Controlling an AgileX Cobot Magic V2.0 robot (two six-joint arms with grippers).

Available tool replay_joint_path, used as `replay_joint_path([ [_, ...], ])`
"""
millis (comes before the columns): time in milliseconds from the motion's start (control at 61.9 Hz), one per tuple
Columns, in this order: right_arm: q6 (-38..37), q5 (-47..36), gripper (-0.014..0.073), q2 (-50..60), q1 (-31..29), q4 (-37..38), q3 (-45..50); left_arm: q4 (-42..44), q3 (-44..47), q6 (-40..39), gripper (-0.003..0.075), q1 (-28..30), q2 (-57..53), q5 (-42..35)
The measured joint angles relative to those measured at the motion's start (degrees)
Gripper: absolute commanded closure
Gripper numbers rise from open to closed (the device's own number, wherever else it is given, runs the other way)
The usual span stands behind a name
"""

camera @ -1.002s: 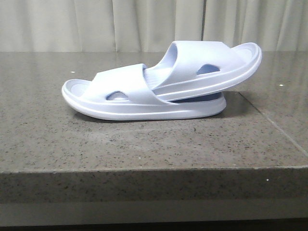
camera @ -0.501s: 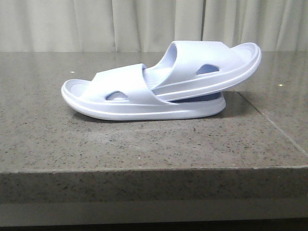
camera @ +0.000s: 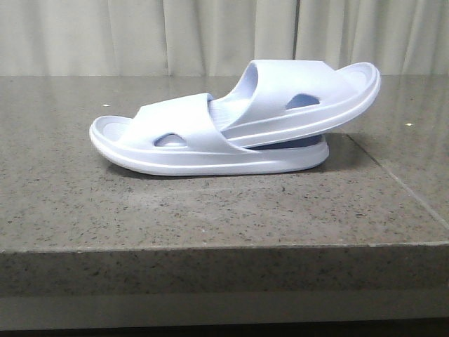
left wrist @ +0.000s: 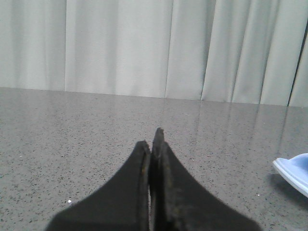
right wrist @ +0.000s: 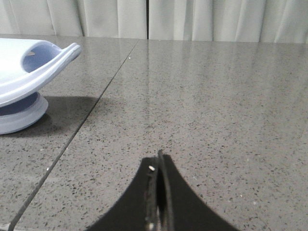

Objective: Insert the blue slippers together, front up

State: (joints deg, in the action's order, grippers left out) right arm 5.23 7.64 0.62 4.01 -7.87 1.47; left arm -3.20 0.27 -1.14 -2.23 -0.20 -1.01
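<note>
The two pale blue slippers lie nested on the grey stone table. The lower slipper (camera: 175, 140) rests flat. The upper slipper (camera: 309, 95) has its end pushed under the lower one's strap and its other end tilted up to the right. Neither gripper shows in the front view. In the left wrist view my left gripper (left wrist: 152, 142) is shut and empty, low over the table, with a slipper's edge (left wrist: 294, 172) far to one side. In the right wrist view my right gripper (right wrist: 158, 160) is shut and empty, with the slippers' ends (right wrist: 29, 72) off to the side.
The stone table (camera: 210, 210) has a front edge near the camera and a seam (camera: 393, 179) running diagonally on the right; the seam also shows in the right wrist view (right wrist: 86, 115). Pale curtains (camera: 140, 35) hang behind the table.
</note>
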Motion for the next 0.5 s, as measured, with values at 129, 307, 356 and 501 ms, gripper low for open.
replay_joint_path([
  [129, 0.00, -1.27, 0.0660, 0.00, 0.00, 0.00, 0.00, 0.00, 0.00, 0.00, 0.0741, 0.00, 0.00, 0.00],
  [307, -0.10, -5.12, 0.0660, 0.00, 0.00, 0.22, 0.00, 0.00, 0.00, 0.00, 0.0741, 0.00, 0.00, 0.00],
  [356, -0.34, -5.57, 0.0660, 0.00, 0.00, 0.66, 0.00, 0.00, 0.00, 0.00, 0.0741, 0.00, 0.00, 0.00],
  [501, -2.74, -5.79, 0.0660, 0.00, 0.00, 3.85, 0.00, 0.00, 0.00, 0.00, 0.0741, 0.00, 0.00, 0.00],
])
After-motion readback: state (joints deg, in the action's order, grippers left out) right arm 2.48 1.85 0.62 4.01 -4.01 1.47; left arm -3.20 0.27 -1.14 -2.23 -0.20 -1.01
